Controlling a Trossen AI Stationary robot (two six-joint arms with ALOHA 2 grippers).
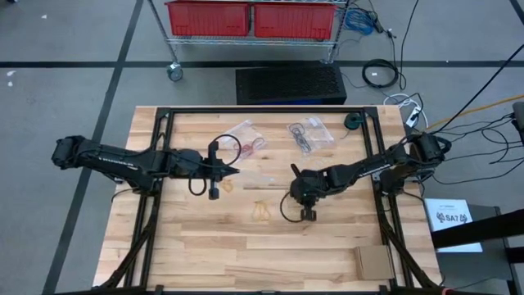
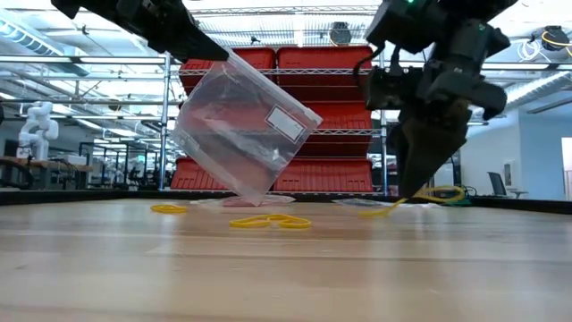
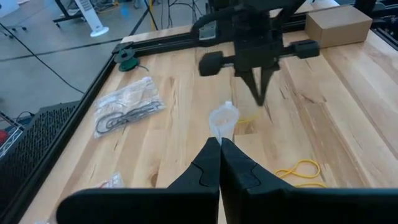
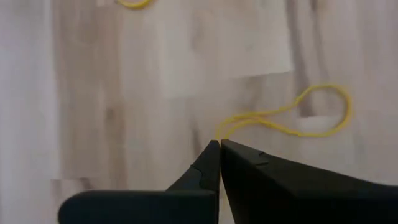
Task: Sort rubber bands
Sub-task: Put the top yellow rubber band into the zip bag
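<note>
Bag point(image 2: 241, 134) pinched up off our table point(image 1: 246, 246) by left gripper point(image 3: 220, 142) | right gripper point(image 4: 219, 144) clamped on yellow rubber band point(image 4: 298, 118), we reckon

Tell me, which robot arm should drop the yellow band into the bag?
Probably the right. The right gripper is shut on a yellow rubber band, while the left gripper holds up the clear bag and looks busy.

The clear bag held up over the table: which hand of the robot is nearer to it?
Left. The left hand grips the clear bag by its top edge; the right hand is off to its side, pinching a yellow band.
</note>
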